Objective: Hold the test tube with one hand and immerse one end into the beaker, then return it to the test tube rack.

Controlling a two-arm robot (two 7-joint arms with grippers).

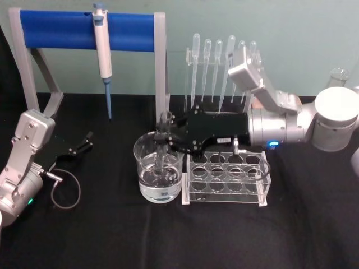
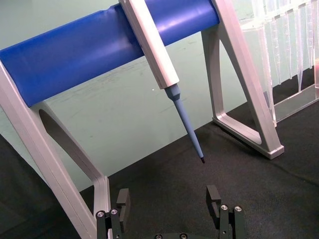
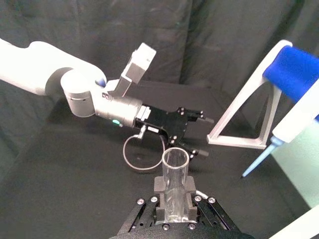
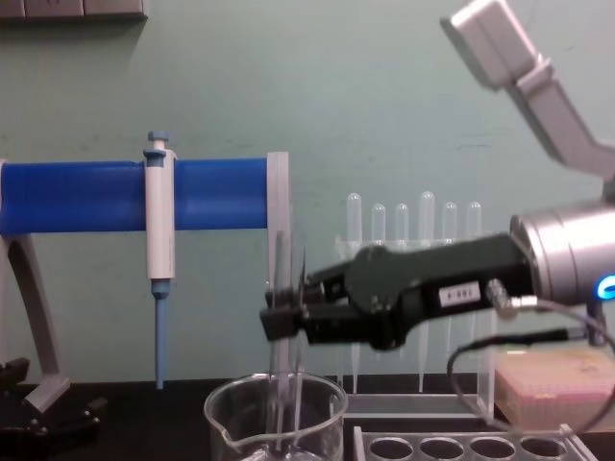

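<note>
Right jaws clamped on upright test tube [image 3: 175, 172], lower end down in beaker [image 1: 145, 168]; left jaws apart.

The chest view's bottom edge cuts off the beaker [image 4: 322, 423] and the test tube rack [image 4: 466, 434].
</note>
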